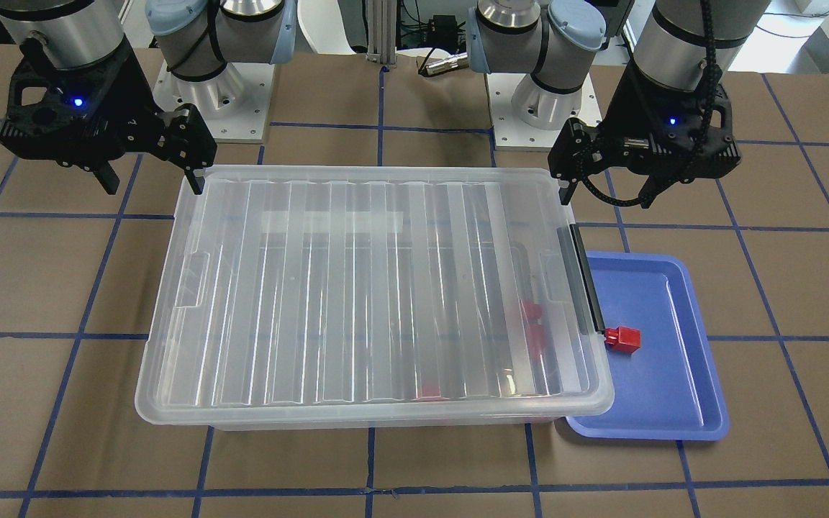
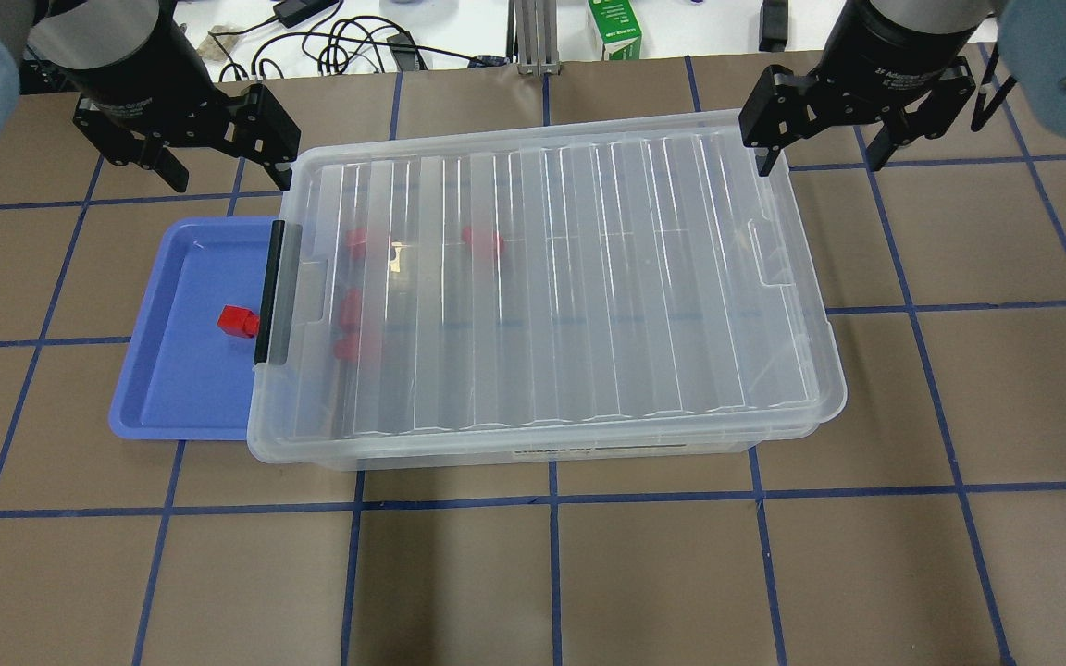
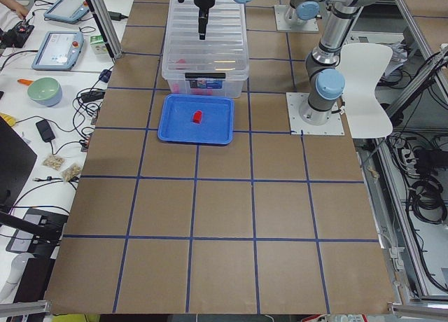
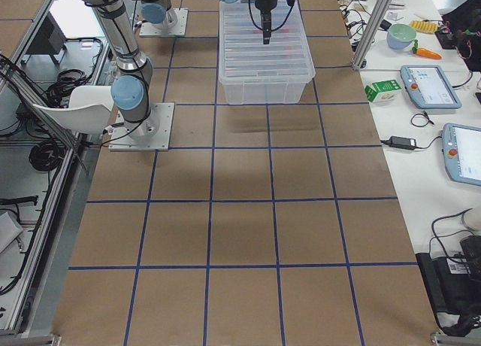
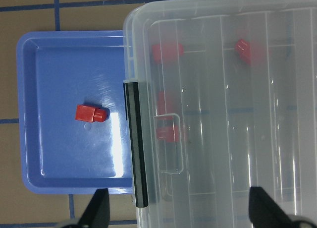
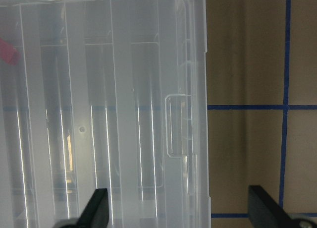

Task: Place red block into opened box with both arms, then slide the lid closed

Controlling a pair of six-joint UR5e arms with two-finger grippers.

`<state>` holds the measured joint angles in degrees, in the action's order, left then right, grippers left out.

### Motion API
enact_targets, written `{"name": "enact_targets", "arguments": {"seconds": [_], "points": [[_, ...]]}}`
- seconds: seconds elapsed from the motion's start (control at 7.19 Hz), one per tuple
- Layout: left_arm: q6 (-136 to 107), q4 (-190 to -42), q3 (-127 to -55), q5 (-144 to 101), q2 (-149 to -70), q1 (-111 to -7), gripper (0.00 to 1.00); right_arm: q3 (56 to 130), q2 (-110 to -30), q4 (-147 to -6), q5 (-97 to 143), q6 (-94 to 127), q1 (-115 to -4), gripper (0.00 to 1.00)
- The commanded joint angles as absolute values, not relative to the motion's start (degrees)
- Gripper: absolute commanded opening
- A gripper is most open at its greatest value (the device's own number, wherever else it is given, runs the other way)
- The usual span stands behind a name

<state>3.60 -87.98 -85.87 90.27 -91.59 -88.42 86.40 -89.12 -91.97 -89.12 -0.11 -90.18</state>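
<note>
A red block (image 1: 624, 338) (image 2: 238, 320) (image 5: 90, 113) lies in a blue tray (image 1: 666, 403) (image 2: 181, 388) beside the box's black bar (image 2: 271, 291). The clear box (image 2: 533, 453) is covered by the ribbed lid (image 1: 371, 288) (image 2: 570, 277), which sits slightly askew and overhangs the end away from the bar. Several red blocks (image 2: 357, 242) show blurred through the lid. My left gripper (image 2: 223, 166) (image 5: 181, 213) hovers open high above the middle of the box's bar end. Over the middle of the opposite end my right gripper (image 2: 822, 153) (image 6: 181, 213) is open too. Neither holds anything.
Brown paper with a blue tape grid covers the table (image 2: 533, 573). The arm bases (image 1: 213, 93) stand on the robot's side of the box. A green carton (image 2: 614, 28) and cables lie past the far edge. Tablets and a bowl (image 3: 43, 91) sit on a side bench.
</note>
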Motion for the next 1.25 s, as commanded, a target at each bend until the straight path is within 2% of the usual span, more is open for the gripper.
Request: {"name": "enact_targets", "arguments": {"seconds": [0.0, 0.28, 0.83, 1.11], "points": [[3.6, -88.1, -86.0, 90.3, -91.6, -88.4, 1.00, 86.4, -89.1, -92.0, -89.1, -0.2, -90.2, 1.00], [3.6, -88.0, -86.0, 90.4, -91.5, -88.4, 1.00, 86.5, -88.9, -92.5, -89.0, -1.6, -90.0, 1.00], [3.3, -88.1, -86.0, 90.2, -91.1, -88.4, 1.00, 91.4, -78.4, -103.8, -91.0, -6.3, -89.2, 1.00], [3.4, -88.2, -86.0, 90.3, -90.9, -88.4, 1.00, 93.5, -76.8, -109.8, -91.2, -8.2, -86.5, 1.00]]}}
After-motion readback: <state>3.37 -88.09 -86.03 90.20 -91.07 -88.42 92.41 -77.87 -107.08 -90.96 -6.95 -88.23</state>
